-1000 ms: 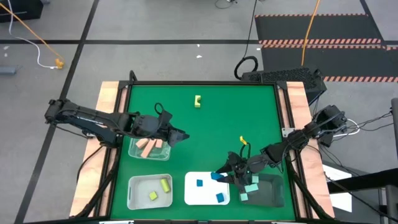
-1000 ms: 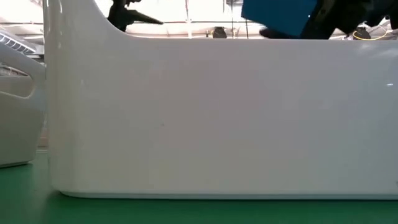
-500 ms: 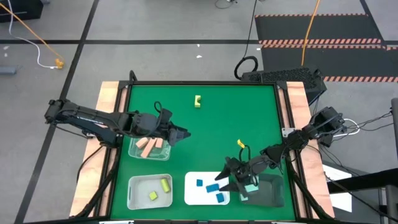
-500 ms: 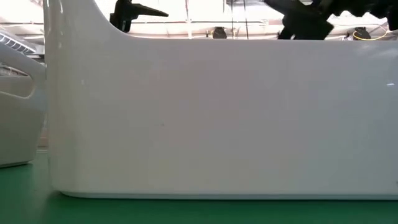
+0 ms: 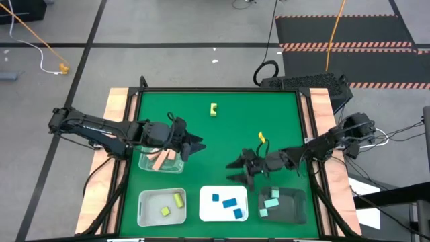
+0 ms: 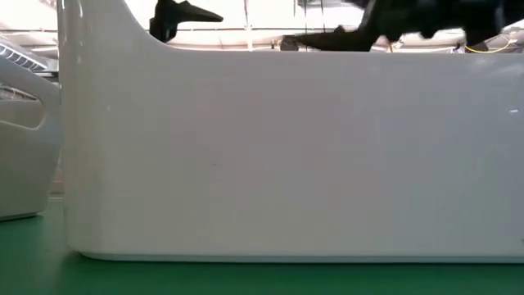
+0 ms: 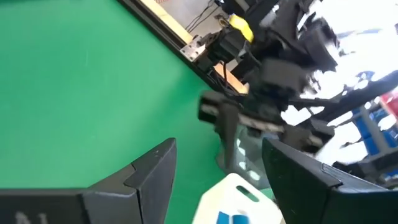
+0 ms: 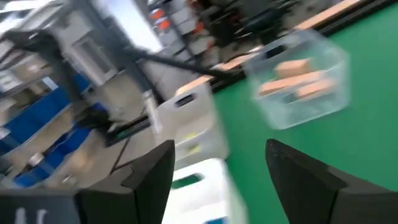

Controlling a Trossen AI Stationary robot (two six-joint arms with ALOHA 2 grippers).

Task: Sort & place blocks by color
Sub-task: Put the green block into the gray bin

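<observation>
The right gripper (image 5: pixel 236 170) hung released and empty above the green mat, beside the white tray (image 5: pixel 207 214) holding three blue blocks (image 5: pixel 229 203). The left gripper (image 5: pixel 190 146) stood parted, holding nothing, over the clear tray (image 5: pixel 145 163) of salmon-pink blocks (image 5: pixel 158 158). A yellow-green block (image 5: pixel 213 109) lay apart, unobstructed.

A green table top (image 5: pixel 222 144) has light wooden strips along its left and right sides. Near the front edge stand four trays: a clear tray (image 5: pixel 146 161) on the left, a light grey tray (image 5: pixel 149 214) in front of it, a white tray (image 5: pixel 207 210) in the middle and a dark tray (image 5: pixel 295 207) on the right. Behind the table, a grey floor (image 5: pixel 168 27) has an orange cable (image 5: pixel 30 30) lying across it.
</observation>
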